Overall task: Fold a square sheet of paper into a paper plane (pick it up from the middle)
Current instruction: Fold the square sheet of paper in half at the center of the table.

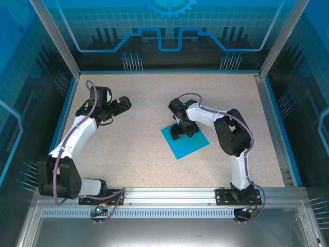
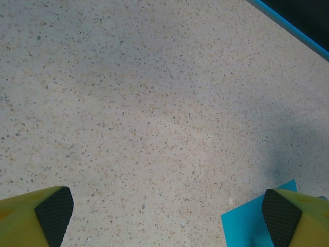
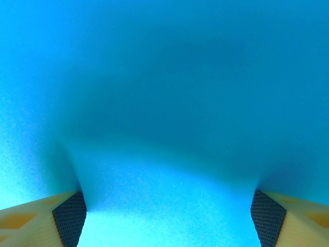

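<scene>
The square sheet of paper [image 1: 194, 146] lies on the speckled table [image 1: 139, 154], just off centre toward four o'clock. The right gripper [image 1: 182, 131] presses on its middle, claw spread wide, with the paper flat between the fingers [image 3: 69, 216]. The left gripper [image 1: 123, 105] hovers at ten o'clock, spread wide and empty.

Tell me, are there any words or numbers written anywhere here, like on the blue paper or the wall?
None: no word, number or brand name can be read anywhere.
The square sheet of paper is plain blue, with no writing on it.
The back wall has a gear picture and lines, but no letters.
</scene>
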`<action>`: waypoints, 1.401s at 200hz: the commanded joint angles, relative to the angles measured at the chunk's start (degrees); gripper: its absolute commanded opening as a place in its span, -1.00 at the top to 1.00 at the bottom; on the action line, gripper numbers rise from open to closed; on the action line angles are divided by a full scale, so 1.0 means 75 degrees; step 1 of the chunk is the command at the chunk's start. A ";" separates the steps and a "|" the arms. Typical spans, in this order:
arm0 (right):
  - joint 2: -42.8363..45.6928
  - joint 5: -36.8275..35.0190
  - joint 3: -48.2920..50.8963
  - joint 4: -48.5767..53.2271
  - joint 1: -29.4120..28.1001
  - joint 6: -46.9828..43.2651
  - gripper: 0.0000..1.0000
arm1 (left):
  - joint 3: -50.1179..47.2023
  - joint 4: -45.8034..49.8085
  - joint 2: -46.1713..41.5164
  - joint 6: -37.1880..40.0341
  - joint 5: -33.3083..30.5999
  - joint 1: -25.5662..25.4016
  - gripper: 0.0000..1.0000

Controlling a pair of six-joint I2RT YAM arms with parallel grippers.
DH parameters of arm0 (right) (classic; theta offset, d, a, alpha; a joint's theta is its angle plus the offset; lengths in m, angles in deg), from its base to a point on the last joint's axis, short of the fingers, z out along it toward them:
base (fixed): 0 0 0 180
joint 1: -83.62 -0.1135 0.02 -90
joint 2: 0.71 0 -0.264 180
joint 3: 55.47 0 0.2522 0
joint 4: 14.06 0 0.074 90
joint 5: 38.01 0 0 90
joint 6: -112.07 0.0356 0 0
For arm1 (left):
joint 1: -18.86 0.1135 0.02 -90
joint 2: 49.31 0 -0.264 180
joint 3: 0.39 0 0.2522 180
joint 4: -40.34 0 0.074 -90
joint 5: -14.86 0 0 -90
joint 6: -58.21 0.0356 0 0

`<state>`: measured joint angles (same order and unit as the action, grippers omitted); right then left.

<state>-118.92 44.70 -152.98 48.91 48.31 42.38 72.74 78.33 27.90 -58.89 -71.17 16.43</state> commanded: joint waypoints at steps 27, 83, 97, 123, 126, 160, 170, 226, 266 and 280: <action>-0.0588 -0.0247 0.0411 -0.0079 -0.0053 0.0192 -0.65 | 0.0204 0.0180 0.0112 -0.0058 0.0071 -0.0056 -0.97; -0.0429 -0.0160 0.0501 -0.0199 0.0043 0.0279 -0.56 | 0.0193 0.0253 0.0124 -0.0038 0.0048 -0.0061 -0.97; -0.0364 -0.0145 0.0503 -0.0213 0.0071 0.0302 -0.54 | 0.0190 0.0262 0.0123 -0.0044 0.0054 -0.0061 -0.97; -0.0107 0.0082 0.0490 -0.0327 0.0081 0.0376 -0.39 | 0.0181 0.0275 0.0116 -0.0056 0.0059 -0.0051 -0.97; -0.0062 0.0144 0.0499 -0.0371 0.0079 0.0388 -0.36 | 0.0168 0.0284 0.0112 -0.0066 0.0072 -0.0060 -0.97; 0.0571 0.1508 0.0824 -0.1156 0.0079 0.0475 0.02 | -0.0040 0.0456 0.0032 0.0182 0.0667 -0.0269 -0.94; 0.0703 0.1992 0.0931 -0.1417 0.0079 0.0607 0.19 | -0.0207 0.0481 -0.0031 0.0129 0.0714 -0.0387 -0.94; 0.1860 0.4352 0.1558 -0.3040 0.0176 0.1458 0.57 | -0.1542 -0.0748 -0.0326 -0.0733 0.1423 -0.1033 -0.93; 0.2269 0.5617 0.2254 -0.4101 0.0644 0.2049 0.56 | -0.2178 -0.1955 -0.0309 -0.1314 0.1817 -0.1599 -0.89; 0.2141 0.5579 0.2410 -0.4095 0.0789 0.2048 0.55 | -0.2223 -0.2282 -0.0131 -0.1497 0.1947 -0.1735 -0.86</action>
<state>-101.96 81.10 -137.72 21.70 51.92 55.32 57.07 68.69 26.70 -66.25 -60.39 5.06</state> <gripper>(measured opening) 0.221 0.946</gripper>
